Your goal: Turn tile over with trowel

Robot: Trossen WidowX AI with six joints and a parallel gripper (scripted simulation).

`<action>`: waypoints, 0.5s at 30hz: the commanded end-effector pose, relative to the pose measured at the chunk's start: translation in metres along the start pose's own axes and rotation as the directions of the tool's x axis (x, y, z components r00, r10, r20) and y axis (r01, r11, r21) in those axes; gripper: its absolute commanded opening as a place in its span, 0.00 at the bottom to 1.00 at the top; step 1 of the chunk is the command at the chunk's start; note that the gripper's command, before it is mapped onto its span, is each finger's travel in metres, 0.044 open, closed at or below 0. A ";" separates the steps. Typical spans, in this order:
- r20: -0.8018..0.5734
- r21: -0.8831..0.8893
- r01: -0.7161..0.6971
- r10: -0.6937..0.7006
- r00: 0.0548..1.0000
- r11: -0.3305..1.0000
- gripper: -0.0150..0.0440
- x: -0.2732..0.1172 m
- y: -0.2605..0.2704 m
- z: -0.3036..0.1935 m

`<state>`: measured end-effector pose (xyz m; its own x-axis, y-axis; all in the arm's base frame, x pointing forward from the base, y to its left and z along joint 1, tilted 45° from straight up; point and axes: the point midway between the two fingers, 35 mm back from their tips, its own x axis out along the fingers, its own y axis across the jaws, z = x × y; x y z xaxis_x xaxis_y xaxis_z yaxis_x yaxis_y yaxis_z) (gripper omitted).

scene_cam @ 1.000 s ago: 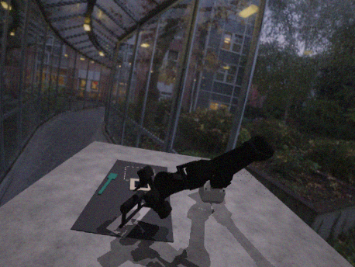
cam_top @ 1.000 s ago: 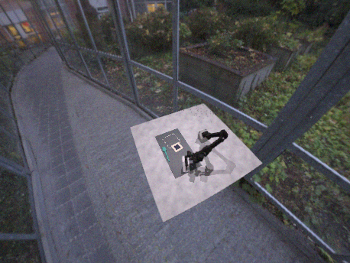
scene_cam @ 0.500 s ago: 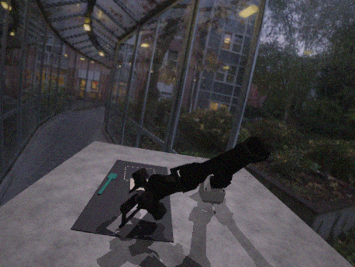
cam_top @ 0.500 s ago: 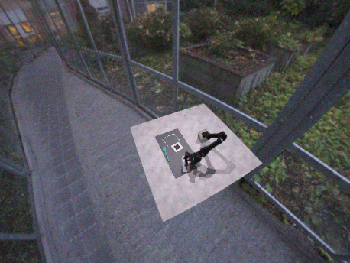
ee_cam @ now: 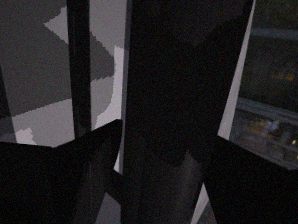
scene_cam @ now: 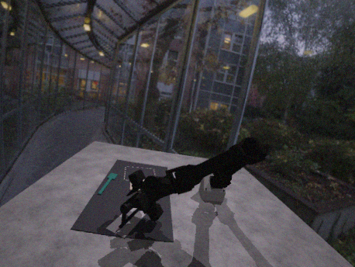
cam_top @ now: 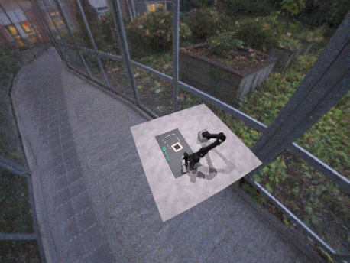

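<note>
The cream tile [cam_top: 176, 147] with a dark square on its upper face lies on the grey mat [cam_top: 173, 164] [scene_cam: 87, 219], beside the dashed outline [cam_top: 163, 137] and at its near edge. In the exterior view the arm hides most of the tile. The teal trowel [cam_top: 166, 154] [scene_cam: 107, 184] lies flat on the mat, left of the tile. My gripper [cam_top: 185, 168] [scene_cam: 125, 218] [ee_cam: 158, 129] is partly open, low over the mat's near end, away from tile and trowel. No trowel or tile shows between the fingers; a large dark shape blocks much of the wrist view.
The pale table [cam_top: 153, 180] [scene_cam: 35, 217] extends around the mat. The arm's base [cam_top: 202, 135] [scene_cam: 212, 192] stands right of the mat, and the arm reaches from it over the mat's right side. Dark arm shadows fall across mat and table.
</note>
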<state>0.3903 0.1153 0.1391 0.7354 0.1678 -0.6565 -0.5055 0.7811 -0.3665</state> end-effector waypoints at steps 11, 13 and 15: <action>0.001 -0.004 -0.002 0.002 1.000 1.000 0.38 0.001 0.000 0.000; 0.001 -0.004 -0.002 0.002 1.000 1.000 0.36 0.001 0.000 0.000; 0.001 -0.004 -0.002 0.002 1.000 1.000 0.34 0.001 0.000 0.000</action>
<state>0.3906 0.1156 0.1380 0.7334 0.1693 -0.6584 -0.5085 0.7794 -0.3660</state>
